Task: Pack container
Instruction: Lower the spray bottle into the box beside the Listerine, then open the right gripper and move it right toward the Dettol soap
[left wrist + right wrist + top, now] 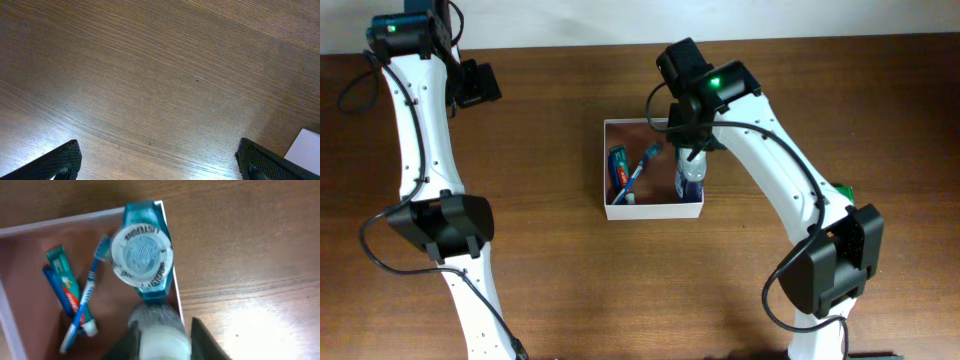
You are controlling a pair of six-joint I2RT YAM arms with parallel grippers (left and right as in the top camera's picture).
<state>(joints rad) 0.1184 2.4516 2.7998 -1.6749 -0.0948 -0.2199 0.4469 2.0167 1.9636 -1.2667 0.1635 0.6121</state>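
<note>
A: So, right fingers (207,340) first. They flank a white-capped bottle (159,332) at the bottom edge of the wrist view. Pressing it, or just clear of it?

B: Cannot tell. The pads sit close on both sides, but the contact line is blurred and cut by the frame edge. Entry: right gripper (161,345) state undetermined.

A: Next outward?

B: Just beyond that cap, a teal Listerine bottle (142,255) stands upright with its white cap facing the camera. It is tucked into a corner of the box against the right wall. Judgement: the two bottles are lined along that wall so the tall items stand together and the floor is free for flat ones.

A: And the floor?

B: A toothpaste tube (65,282) and a blue toothbrush (87,295) lie flat on the left side, touching and crossing at an angle.

A: Box position?

B: The container (654,211) sits mid-table between the two arms, with the right arm over its right side.

A: Other arm?

B: The left gripper (160,165) is spread wide with nothing between its tips. It hangs over bare table (150,75), well apart from the box. Judgement: it is out of the way so the right arm can work alone.
</note>
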